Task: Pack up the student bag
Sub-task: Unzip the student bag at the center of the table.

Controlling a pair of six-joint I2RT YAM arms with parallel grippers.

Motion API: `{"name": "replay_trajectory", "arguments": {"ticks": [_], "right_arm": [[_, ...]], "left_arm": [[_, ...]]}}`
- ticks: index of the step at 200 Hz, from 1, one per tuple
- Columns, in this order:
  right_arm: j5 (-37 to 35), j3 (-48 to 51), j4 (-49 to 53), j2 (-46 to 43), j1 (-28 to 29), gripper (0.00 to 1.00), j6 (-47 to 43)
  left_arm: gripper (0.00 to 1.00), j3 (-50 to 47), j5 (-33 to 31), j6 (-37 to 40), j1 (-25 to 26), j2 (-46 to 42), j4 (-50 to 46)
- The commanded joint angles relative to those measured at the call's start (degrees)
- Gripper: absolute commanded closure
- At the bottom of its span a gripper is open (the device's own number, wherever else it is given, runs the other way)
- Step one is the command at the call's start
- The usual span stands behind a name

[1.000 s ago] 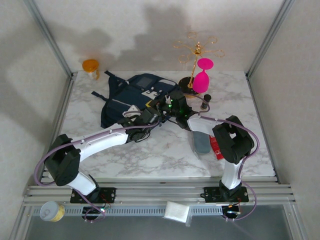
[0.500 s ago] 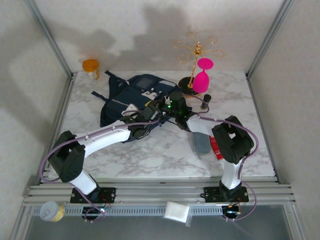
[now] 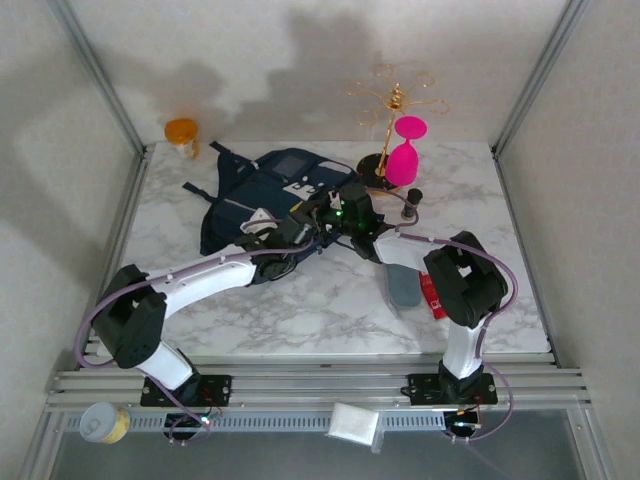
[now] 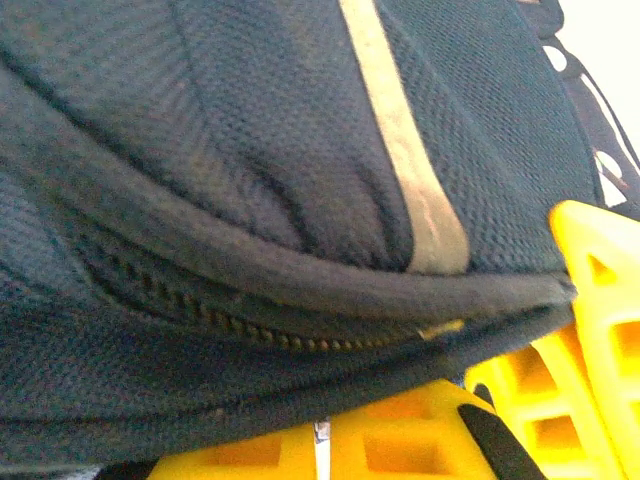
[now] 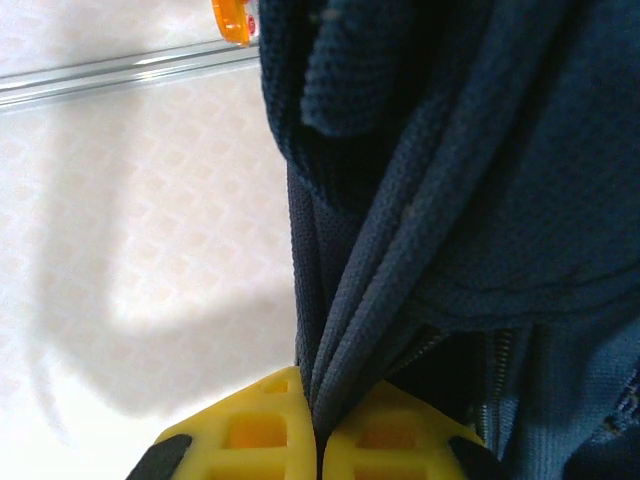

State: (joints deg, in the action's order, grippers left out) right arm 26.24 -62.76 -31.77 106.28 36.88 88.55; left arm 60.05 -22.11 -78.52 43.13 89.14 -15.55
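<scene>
The student bag [image 3: 262, 186], navy with pale patches, lies at the back middle of the table. My left gripper [image 3: 291, 236] is at its near edge. In the left wrist view its yellow fingertips [image 4: 400, 450] are pressed together under the zipper seam [image 4: 230, 325], with a small silvery bit pinched in the slit between them. My right gripper [image 3: 335, 214] is at the bag's right side. Its fingertips [image 5: 270, 425] are shut on a fold of the bag's fabric [image 5: 400, 260]. The right gripper's yellow fingers [image 4: 600, 330] also show at the right of the left wrist view.
Behind the bag's right side stand a gold wire stand [image 3: 392, 100] and a pink glass [image 3: 404, 160], with a small black item [image 3: 413, 197] in front. An orange cup [image 3: 181, 131] is at the back left. A dark grey object [image 3: 404, 287] and a red one [image 3: 432, 296] lie under the right arm.
My left gripper has moved up to the bag's near edge and closed there. The right gripper has held its grip and stayed in place.
</scene>
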Motion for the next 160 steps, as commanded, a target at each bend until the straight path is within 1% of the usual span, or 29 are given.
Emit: {"name": "replay_trajectory", "arguments": {"ticks": [1, 18, 35, 59, 85, 100, 120, 140, 160], "right_arm": [[3.4, -1.5, -2.3, -3.8, -1.8, 1.00, -3.7], [4.1, -1.9, -1.3, -3.5, -2.9, 1.00, -4.8], [3.7, -2.1, 0.0, -3.6, -3.4, 1.00, -6.3], [3.4, -3.2, 1.2, -3.4, -3.2, 1.00, -7.6], [2.7, -3.9, 1.9, -3.4, -2.4, 1.00, -8.0], [2.6, -3.8, 2.7, -3.5, -2.8, 1.00, -8.1], [3.3, -3.3, 3.0, -4.0, -3.9, 1.00, -8.4], [3.2, -3.6, 6.3, -5.4, -5.5, 1.00, -10.9], [4.2, -2.7, 6.7, -6.1, -7.6, 1.00, -11.3]], "left_arm": [[1.00, -2.2, 0.9, 6.2, -0.4, -4.4, 0.5], [1.00, -4.3, 5.6, 11.0, -0.7, -6.4, 3.0], [1.00, -4.3, 9.2, 14.0, -1.8, -6.7, 1.0], [1.00, -1.2, 7.9, 16.8, -2.0, -5.9, -6.1], [1.00, -1.2, 8.4, 18.2, -2.0, -5.1, -5.4], [1.00, 0.1, 6.0, 18.6, -2.0, -4.8, -8.8], [1.00, -0.2, 5.9, 20.5, -2.3, -6.3, -12.3], [1.00, -2.3, 7.4, 23.4, -3.3, -9.1, -14.9], [1.00, -5.2, 13.5, 29.2, -4.7, -11.8, -13.5]]}}
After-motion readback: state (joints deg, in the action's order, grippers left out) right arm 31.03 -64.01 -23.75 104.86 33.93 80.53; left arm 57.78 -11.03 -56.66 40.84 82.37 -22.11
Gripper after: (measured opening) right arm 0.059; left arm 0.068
